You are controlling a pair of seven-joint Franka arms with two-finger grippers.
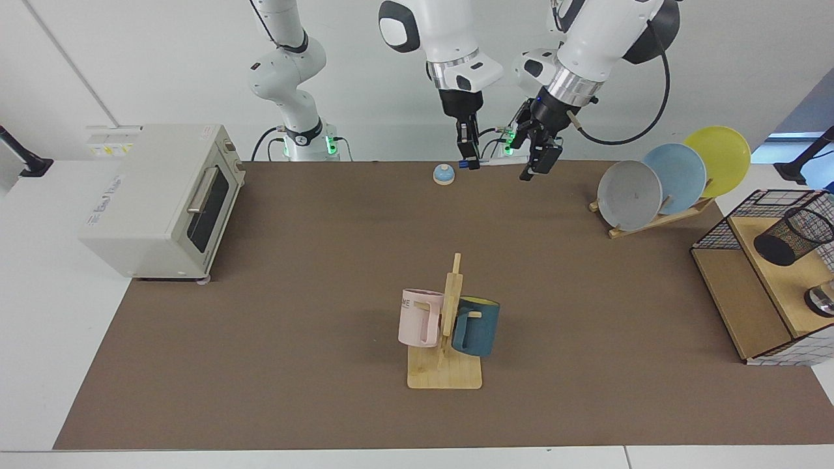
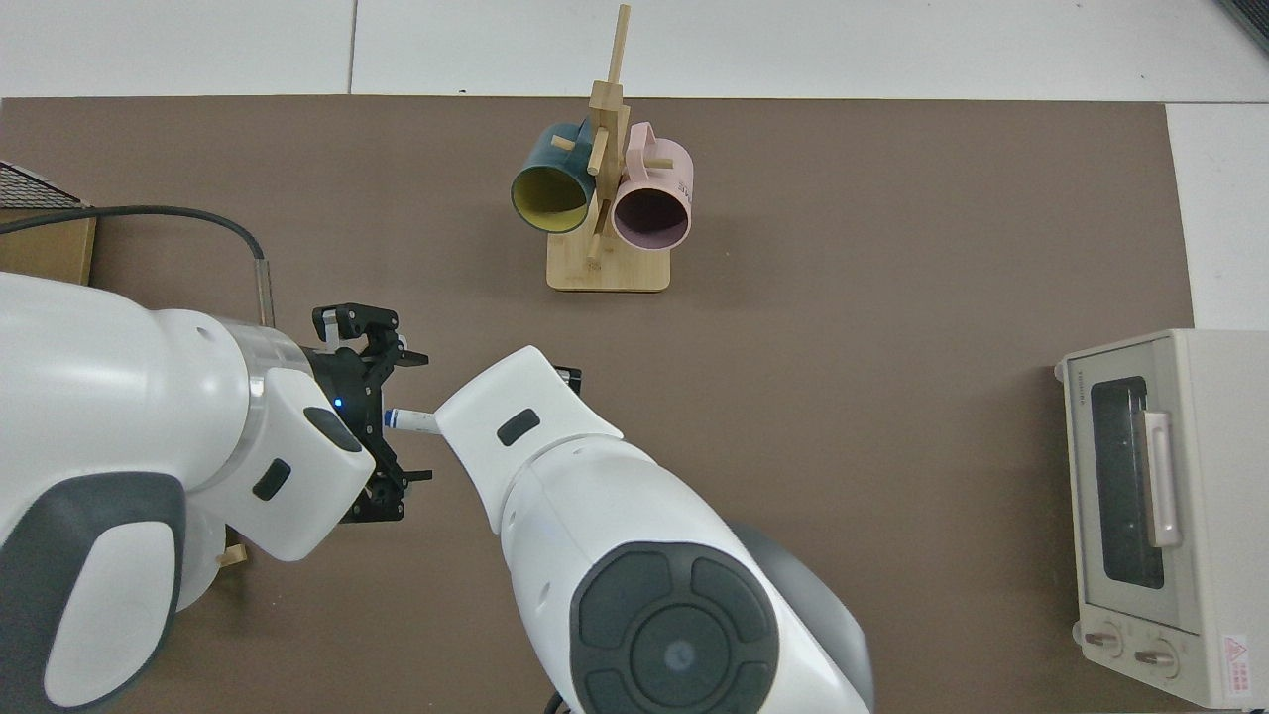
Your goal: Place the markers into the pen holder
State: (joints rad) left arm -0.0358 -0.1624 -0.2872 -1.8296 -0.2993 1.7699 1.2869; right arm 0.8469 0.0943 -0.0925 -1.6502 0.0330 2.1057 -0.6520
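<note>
We see a broad table under a matte brown mat, with a boxy cream toaster oven at the left of the facing view. At the right edge a black wire-grid basket frame over wooden shelves carries the pen holder, a small black mesh cylinder lying tilted on the upper shelf. Round glossy plates in grey, blue and yellow lean in a wooden rack at upper right. At lower centre, a pink mug and a dark blue mug hang on a bamboo stand.

The right gripper, at top centre, pinches the marker, a slim white barrel held level with its small blue end poking out. The left gripper hangs just beside it, its black fingers spread either side of that blue end in the top view, not closed on it. A small blue domed bell sits nearby on the mat.
</note>
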